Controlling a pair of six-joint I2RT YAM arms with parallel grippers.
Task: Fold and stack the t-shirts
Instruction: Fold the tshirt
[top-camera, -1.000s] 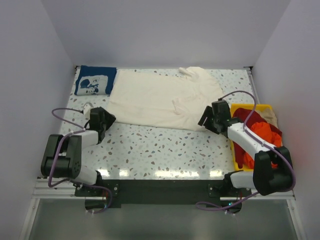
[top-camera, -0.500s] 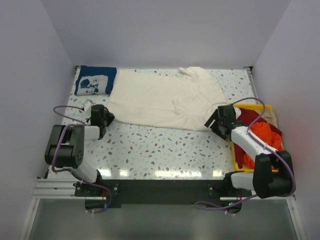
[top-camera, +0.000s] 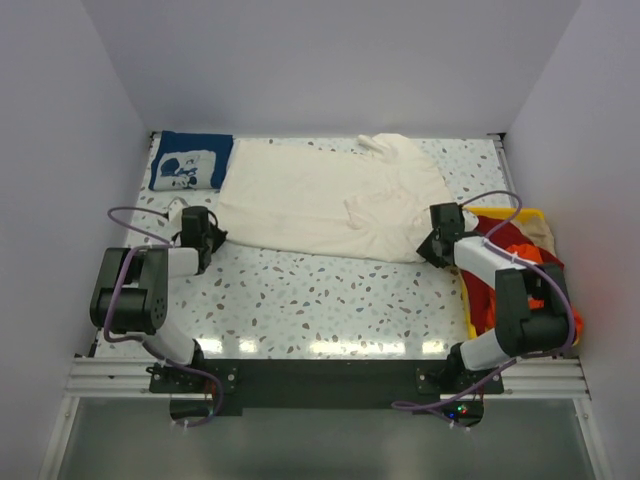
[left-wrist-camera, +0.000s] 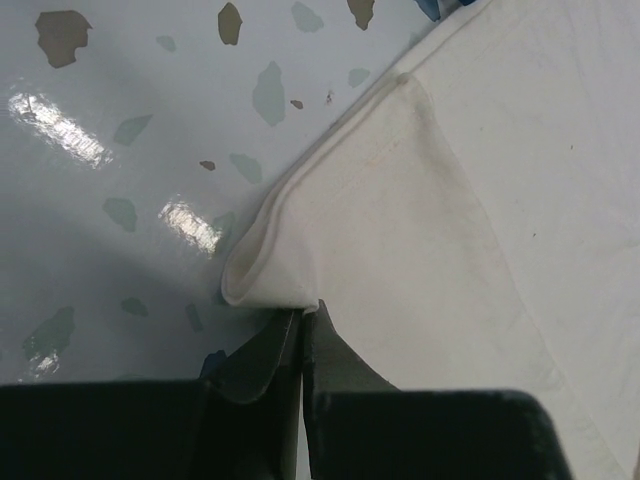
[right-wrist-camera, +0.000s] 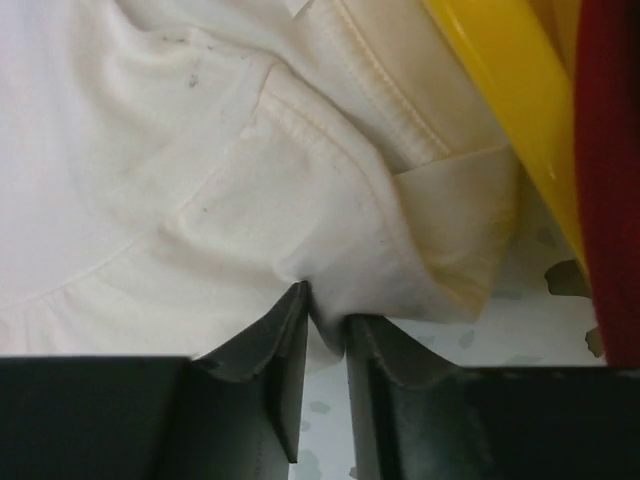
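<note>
1. Left arm lies low along the table (top-camera: 330, 300), with the left tool (left-wrist-camera: 302, 312) pinched shut on the near-left hem corner of the cream t-shirt (top-camera: 320, 195).
2. Right arm is low as well, and the right tool (right-wrist-camera: 325, 305) is closing on a fold at that shirt's near-right corner.
3. The orange-red t-shirt (top-camera: 545, 272), right of the cream one, is mostly hidden behind the right arm. The navy t-shirt (top-camera: 188, 160) sits folded at its far-left corner.

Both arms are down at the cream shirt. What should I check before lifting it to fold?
1. Left gripper shut on cream t-shirt corner: ok.
2. Right gripper closing on its shoulder: ok.
3. Shirt lying flat: not ok, folds near the right sleeve.
4. Right end clear of yellow bin: not ok, it lies against it.
5. Navy t-shirt clear of the cream one: cannot tell, edges meet.
</note>
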